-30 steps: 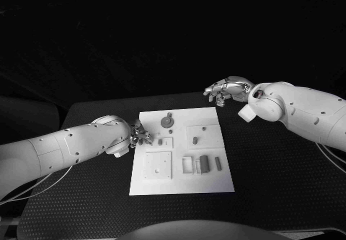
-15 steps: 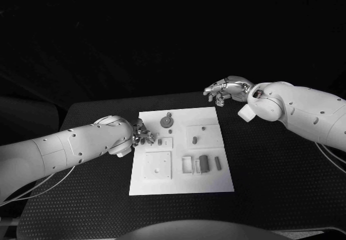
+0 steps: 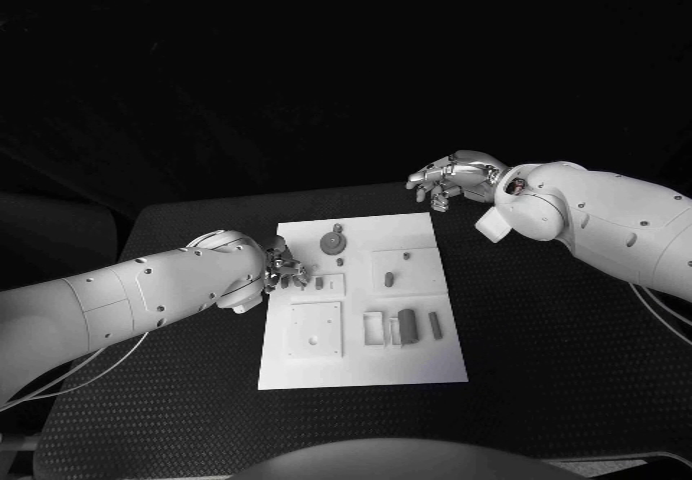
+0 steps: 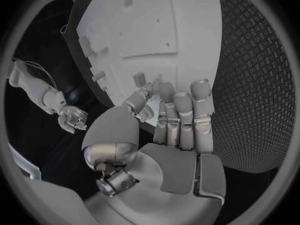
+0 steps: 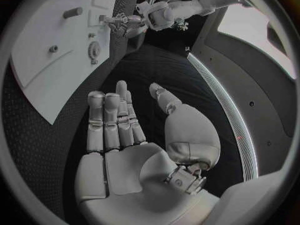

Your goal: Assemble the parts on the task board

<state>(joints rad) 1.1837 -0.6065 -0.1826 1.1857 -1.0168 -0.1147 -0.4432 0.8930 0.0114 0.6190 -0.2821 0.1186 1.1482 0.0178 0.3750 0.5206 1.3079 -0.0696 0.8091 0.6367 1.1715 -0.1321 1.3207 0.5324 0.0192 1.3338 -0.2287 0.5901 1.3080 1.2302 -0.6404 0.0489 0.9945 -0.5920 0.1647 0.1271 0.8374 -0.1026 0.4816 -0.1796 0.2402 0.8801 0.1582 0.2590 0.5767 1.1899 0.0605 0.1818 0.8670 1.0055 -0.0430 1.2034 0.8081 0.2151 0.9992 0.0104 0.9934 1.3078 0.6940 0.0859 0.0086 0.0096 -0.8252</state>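
The white task board lies in the middle of the table. On it sit a round part, a small dark piece and two dark bars near its right side. My left hand hovers at the board's left edge, just left of the small dark piece. In the left wrist view its fingers reach straight out over the board with the thumb close beside them and a small piece in the grasp. My right hand hangs beyond the board's far right corner, its fingers spread and empty.
The black textured table extends well to the right and in front of the board. Raised square plates and slots take up the board's near half. My right forearm crosses above the table's right side.
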